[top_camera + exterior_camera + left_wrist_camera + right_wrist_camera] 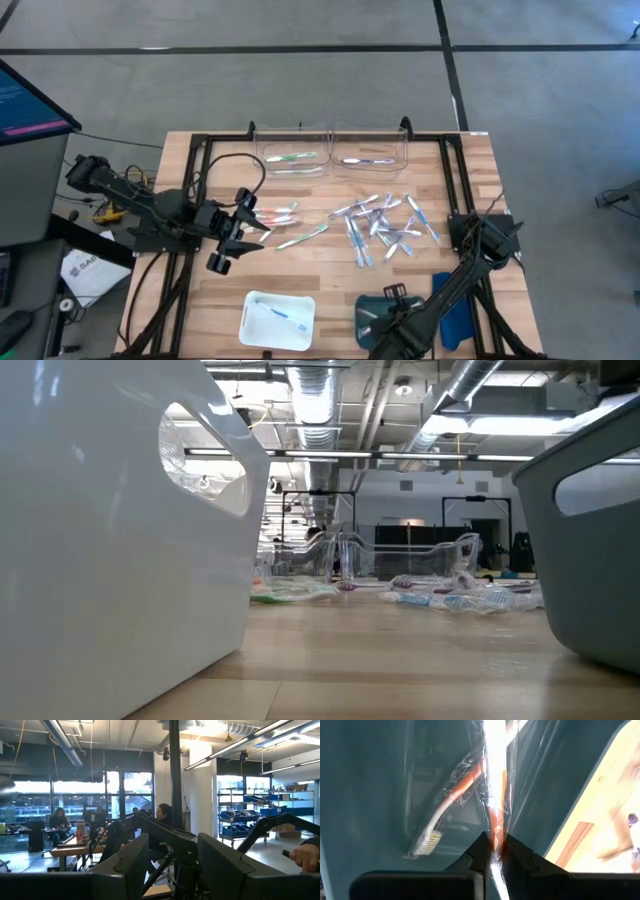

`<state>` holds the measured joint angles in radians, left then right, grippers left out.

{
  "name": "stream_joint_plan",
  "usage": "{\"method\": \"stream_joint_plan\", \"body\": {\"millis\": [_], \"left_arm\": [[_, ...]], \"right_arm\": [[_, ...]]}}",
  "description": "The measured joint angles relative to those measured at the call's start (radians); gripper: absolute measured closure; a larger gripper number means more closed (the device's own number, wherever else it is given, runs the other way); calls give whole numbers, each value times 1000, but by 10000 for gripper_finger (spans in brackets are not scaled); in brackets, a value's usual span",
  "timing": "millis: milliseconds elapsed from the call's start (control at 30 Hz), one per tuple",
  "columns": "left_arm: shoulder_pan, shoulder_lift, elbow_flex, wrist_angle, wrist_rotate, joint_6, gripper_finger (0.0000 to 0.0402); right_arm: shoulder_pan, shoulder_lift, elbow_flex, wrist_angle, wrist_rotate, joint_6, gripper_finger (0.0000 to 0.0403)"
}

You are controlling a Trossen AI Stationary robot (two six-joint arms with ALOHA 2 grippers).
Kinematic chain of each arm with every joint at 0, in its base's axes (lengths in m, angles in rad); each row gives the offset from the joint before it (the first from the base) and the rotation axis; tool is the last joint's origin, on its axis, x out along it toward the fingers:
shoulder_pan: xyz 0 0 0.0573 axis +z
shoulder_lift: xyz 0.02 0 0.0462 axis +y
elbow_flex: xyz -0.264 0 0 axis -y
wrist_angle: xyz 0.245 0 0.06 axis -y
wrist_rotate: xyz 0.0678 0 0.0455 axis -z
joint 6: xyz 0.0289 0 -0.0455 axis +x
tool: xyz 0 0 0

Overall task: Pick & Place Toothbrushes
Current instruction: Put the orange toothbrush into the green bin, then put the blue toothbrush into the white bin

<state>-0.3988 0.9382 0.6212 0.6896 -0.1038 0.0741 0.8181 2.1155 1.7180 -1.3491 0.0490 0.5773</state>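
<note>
My right gripper [493,854] stands over the dark teal bin [370,320] at the near edge, shut on a clear-wrapped orange toothbrush [465,780] with a white head [426,842]. My left gripper [250,226] hovers open and empty above the table's left half, its fingers [125,865] level. Several loose toothbrushes [385,228] lie flat on the middle of the table, with pink, white and green ones [285,215] near the left gripper. A blue toothbrush [282,316] lies in the white tray [252,322]. My right gripper pinches the toothbrush's clear wrapper and orange handle [494,834] between its two fingertips, coming from above and pointing down. The toothbrush hangs below the fingers inside the teal bin. Whether its head touches the bin's floor cannot be told.
Two clear containers [292,140] [372,140] at the far edge hold a few toothbrushes. A dark-blue oblong object [455,320] lies right of the teal bin. In the low view the white tray's wall [110,540] and the bin's wall [590,560] flank bare wood.
</note>
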Motion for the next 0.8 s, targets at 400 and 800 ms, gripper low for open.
{"method": "stream_joint_plan", "body": {"millis": [400, 800], "left_arm": [[0, 0, 0, 0, 0, 0, 238], [0, 0, 0, 0, 0, 0, 238]], "right_arm": [[-1, 0, 0, 12, 0, 26, 305], [-55, 0, 0, 173, 3, 26, 284]]}}
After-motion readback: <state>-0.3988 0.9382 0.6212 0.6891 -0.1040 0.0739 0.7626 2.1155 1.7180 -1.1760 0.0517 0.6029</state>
